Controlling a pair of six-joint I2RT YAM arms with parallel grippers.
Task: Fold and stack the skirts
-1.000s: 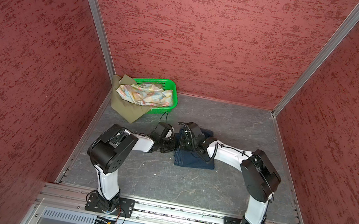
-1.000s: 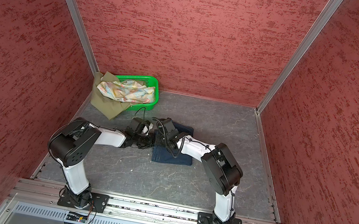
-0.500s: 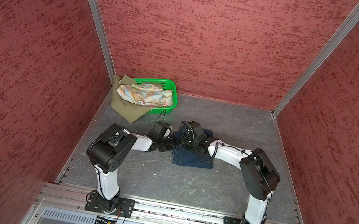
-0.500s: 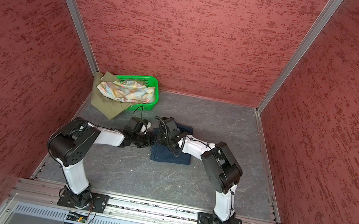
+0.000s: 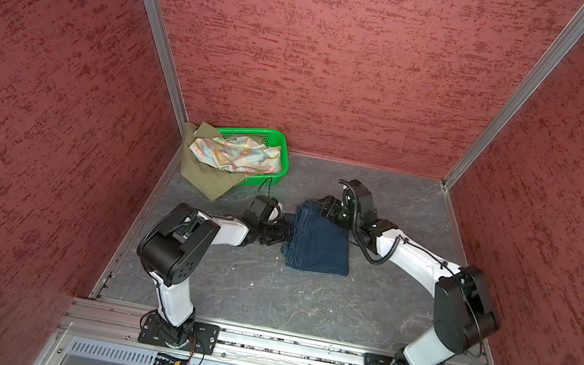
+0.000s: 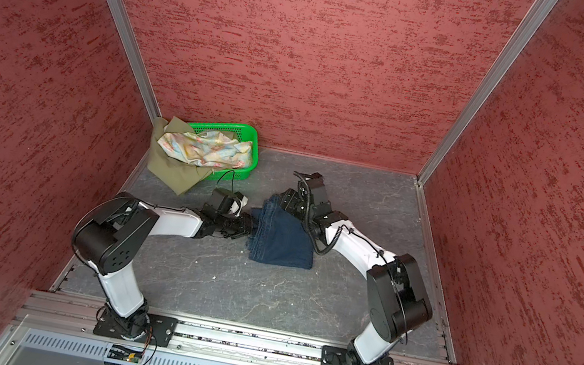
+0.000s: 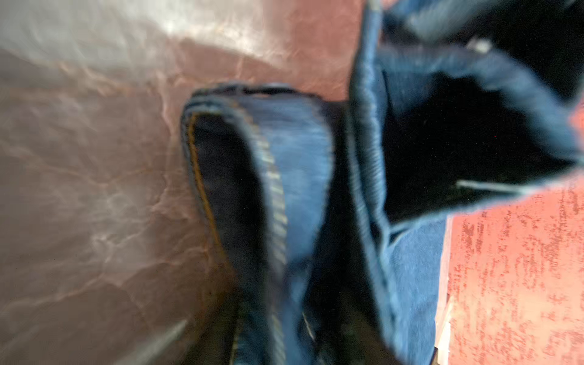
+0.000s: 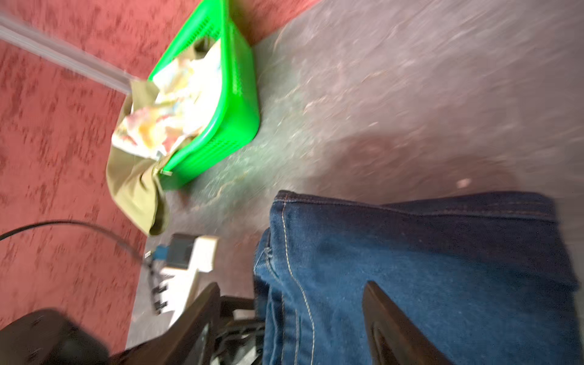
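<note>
The dark blue denim skirt [image 5: 318, 243] [image 6: 281, 236] lies folded in the middle of the table in both top views. My left gripper [image 5: 283, 233] is at its left edge; in the blurred left wrist view its dark fingers [image 7: 215, 316] stand apart around a denim fold [image 7: 284, 177]. My right gripper [image 5: 324, 206] [image 8: 290, 300] hovers open over the skirt's far corner [image 8: 410, 252], holding nothing. The pale floral skirt [image 5: 236, 155] [image 8: 177, 104] sits in the basket. Under it, the olive-green skirt [image 5: 203, 172] [image 8: 132, 186] spills over the basket's left side.
The green perforated basket [image 5: 284, 149] [image 8: 240, 94] stands in the far left corner against the red walls. A black cable [image 5: 266, 183] loops up from the left wrist near the basket. Grey tabletop [image 5: 301, 303] spreads in front of the denim skirt.
Both grippers have opened and let go of the denim skirt, which now rests folded. The right gripper has drawn back toward the skirt's far right corner.
</note>
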